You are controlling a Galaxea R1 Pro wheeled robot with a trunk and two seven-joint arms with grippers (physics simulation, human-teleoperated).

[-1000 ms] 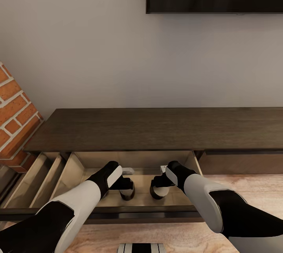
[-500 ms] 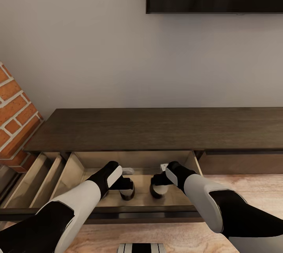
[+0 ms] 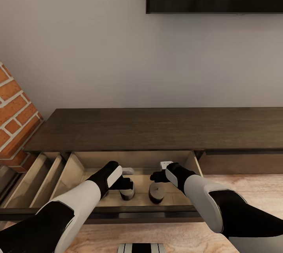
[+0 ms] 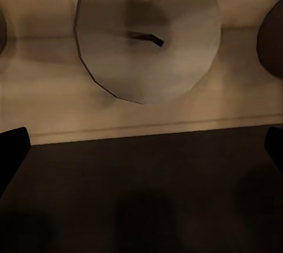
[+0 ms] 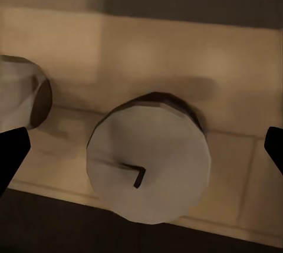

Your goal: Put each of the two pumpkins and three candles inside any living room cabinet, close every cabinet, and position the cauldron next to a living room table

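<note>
Nearest, both arms reach into the open drawer of the cabinet (image 3: 157, 127). The left claw (image 3: 126, 184) and right claw (image 3: 156, 176) both hang spread wide, holding nothing, each above a candle (image 4: 147, 35) (image 5: 148, 164) standing upright on the drawer floor. Candles look light, rigid, slightly slick; best pinched across the round sides

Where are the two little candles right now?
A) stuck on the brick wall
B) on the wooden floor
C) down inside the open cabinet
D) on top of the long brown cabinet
C: in the head view both candles, one below the left gripper and one below the right gripper, stand on the pale floor inside the open cabinet, under its dark top.
</note>
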